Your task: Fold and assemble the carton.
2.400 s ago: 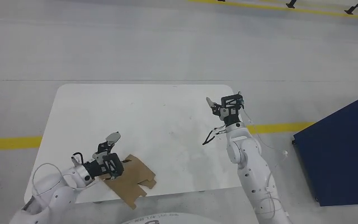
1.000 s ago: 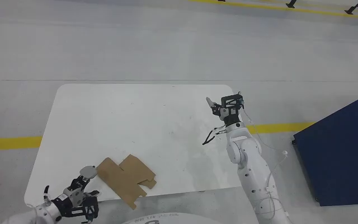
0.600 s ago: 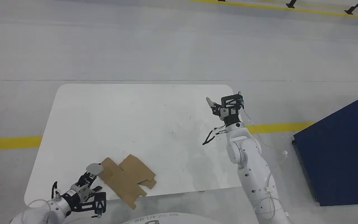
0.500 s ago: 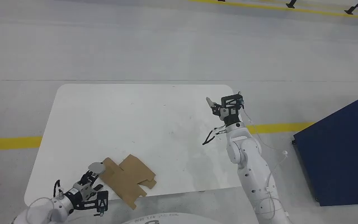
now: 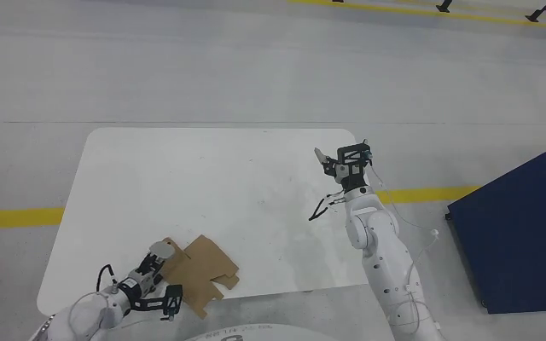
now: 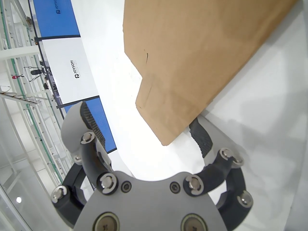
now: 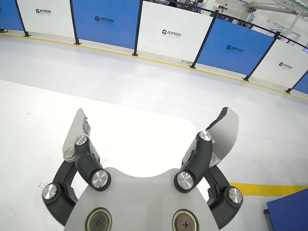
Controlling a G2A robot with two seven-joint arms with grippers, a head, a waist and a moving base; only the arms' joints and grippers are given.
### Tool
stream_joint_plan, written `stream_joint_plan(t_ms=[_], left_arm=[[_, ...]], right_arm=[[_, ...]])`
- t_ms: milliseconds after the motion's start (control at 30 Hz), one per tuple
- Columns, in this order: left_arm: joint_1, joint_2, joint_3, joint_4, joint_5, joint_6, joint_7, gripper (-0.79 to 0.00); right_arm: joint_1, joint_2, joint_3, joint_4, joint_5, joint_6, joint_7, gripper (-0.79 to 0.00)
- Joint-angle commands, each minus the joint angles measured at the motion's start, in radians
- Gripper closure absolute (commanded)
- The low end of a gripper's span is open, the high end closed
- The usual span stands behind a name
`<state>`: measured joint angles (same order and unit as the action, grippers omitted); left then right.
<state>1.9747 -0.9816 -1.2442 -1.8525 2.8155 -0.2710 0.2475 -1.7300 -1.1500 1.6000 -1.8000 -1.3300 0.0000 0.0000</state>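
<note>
Now that the left gripper [image 6: 138, 121] has swung back in from beyond the near edge of the table [image 5: 213, 179], its fingers stand wide on either side of a corner flap of the flat carton [image 5: 200, 268], which lies at the table's near edge. That looks like the setup for a pinch and fold. The right gripper [image 7: 152, 112] stays wide open over the table's right side.

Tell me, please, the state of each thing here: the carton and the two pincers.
Flat brown cardboard carton: unfolded, on the white table at its near edge, one corner between the left pincer's fingers.
Left pincer: open, straddling the carton's corner, not clamped on it.
Right pincer: open, empty, above the table's right side.
</note>
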Motion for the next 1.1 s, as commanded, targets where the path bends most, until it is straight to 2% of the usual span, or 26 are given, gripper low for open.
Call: stream_joint_plan(t_ms=[0,233,267,333,433,467,500,867,967,1067], left_arm=[[-0.011,-0.001,0.015,-0.001,0.013,-0.007,-0.008,-0.785],[-0.055,-0.007,0.066,0.019,0.039,-0.024,-0.035,-0.77],[-0.059,-0.008,0.07,0.022,0.041,-0.024,-0.037,-0.683],[-0.065,-0.009,0.077,0.027,0.041,-0.023,-0.041,-0.413],[-0.069,-0.009,0.083,0.028,0.042,-0.019,-0.045,-0.163],[-0.07,-0.009,0.084,0.027,0.043,-0.017,-0.046,-0.046],[-0.071,-0.008,0.084,0.026,0.042,-0.016,-0.045,0.0],[-0.086,-0.006,0.089,0.009,0.04,-0.005,-0.039,0.0],[-0.089,-0.007,0.074,-0.006,-0.017,0.037,-0.029,0.0],[-0.096,-0.008,0.035,-0.017,-0.146,0.07,0.015,0.0]], right_arm=[[0.0,0.0,0.0,0.0,0.0,0.0,0.0,-0.785],[0.0,0.0,0.0,0.0,0.0,0.0,0.0,-0.785],[0.0,0.0,0.0,0.0,0.0,0.0,0.0,-0.785],[0.0,0.0,0.0,0.0,0.0,0.0,0.0,-0.785],[0.0,0.0,0.0,0.0,0.0,0.0,0.0,-0.785],[0.0,0.0,0.0,0.0,0.0,0.0,0.0,-0.785],[0.0,0.0,0.0,0.0,0.0,0.0,0.0,-0.785],[0.0,0.0,0.0,0.0,0.0,0.0,0.0,-0.785],[0.0,0.0,0.0,0.0,0.0,0.0,0.0,-0.785],[0.0,0.0,0.0,0.0,0.0,0.0,0.0,-0.785]])
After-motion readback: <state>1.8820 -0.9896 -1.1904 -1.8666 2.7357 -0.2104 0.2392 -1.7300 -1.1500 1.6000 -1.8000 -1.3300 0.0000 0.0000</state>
